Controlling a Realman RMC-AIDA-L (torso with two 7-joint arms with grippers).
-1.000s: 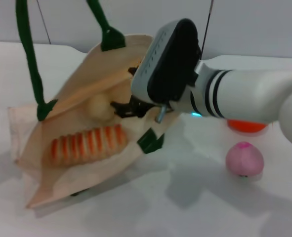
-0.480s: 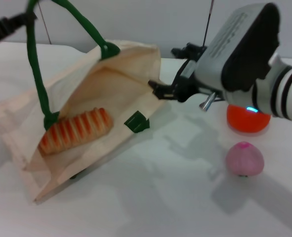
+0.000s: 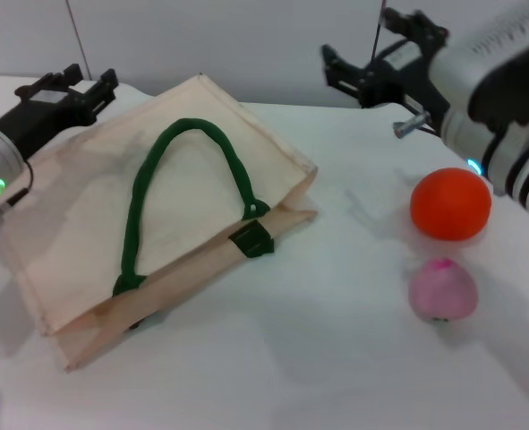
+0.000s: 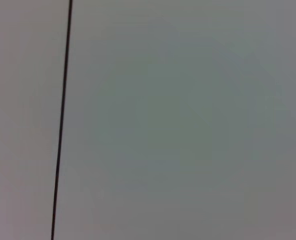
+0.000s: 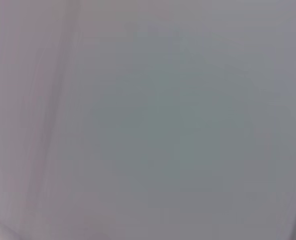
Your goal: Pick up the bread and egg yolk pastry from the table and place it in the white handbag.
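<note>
The white handbag (image 3: 188, 210) lies flat on the table at the left, its mouth closed, with one green rope handle (image 3: 189, 134) resting on top. The bread and the egg yolk pastry are hidden from view. My left gripper (image 3: 72, 85) is open and empty, raised above the bag's far left corner. My right gripper (image 3: 373, 49) is open and empty, raised at the back right, apart from the bag. Both wrist views show only a plain grey wall.
A smooth orange ball (image 3: 450, 203) and a pink peach-like ball (image 3: 442, 289) sit on the white table (image 3: 318, 358) at the right, below my right arm.
My left gripper let go of the green handle and the bag fell flat and closed, hiding the bread and pastry. My right gripper drew out of the bag, up and to the right.
</note>
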